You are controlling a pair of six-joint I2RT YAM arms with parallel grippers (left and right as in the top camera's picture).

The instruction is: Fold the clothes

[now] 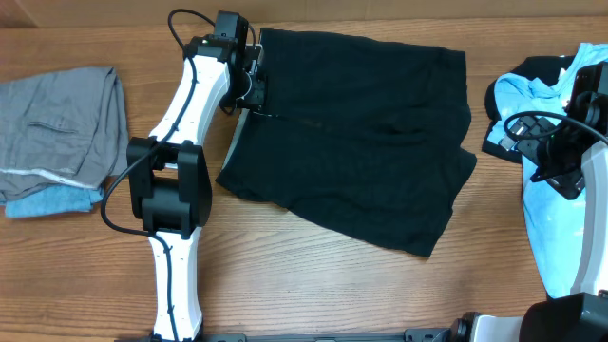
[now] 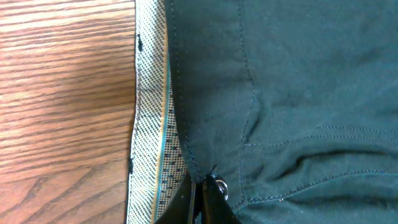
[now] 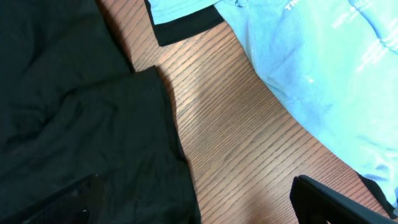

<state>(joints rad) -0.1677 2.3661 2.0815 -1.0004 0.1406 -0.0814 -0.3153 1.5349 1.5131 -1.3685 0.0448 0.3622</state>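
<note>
Black shorts (image 1: 351, 133) lie spread flat at the centre of the table (image 1: 313, 294), waistband (image 2: 149, 124) toward the left. The left gripper (image 2: 202, 199) is pinched tight on the waistband at the shorts' upper left. The right gripper (image 3: 196, 186) hangs wide open and empty at the right edge, beside a blue T-shirt (image 1: 560, 237).
</note>
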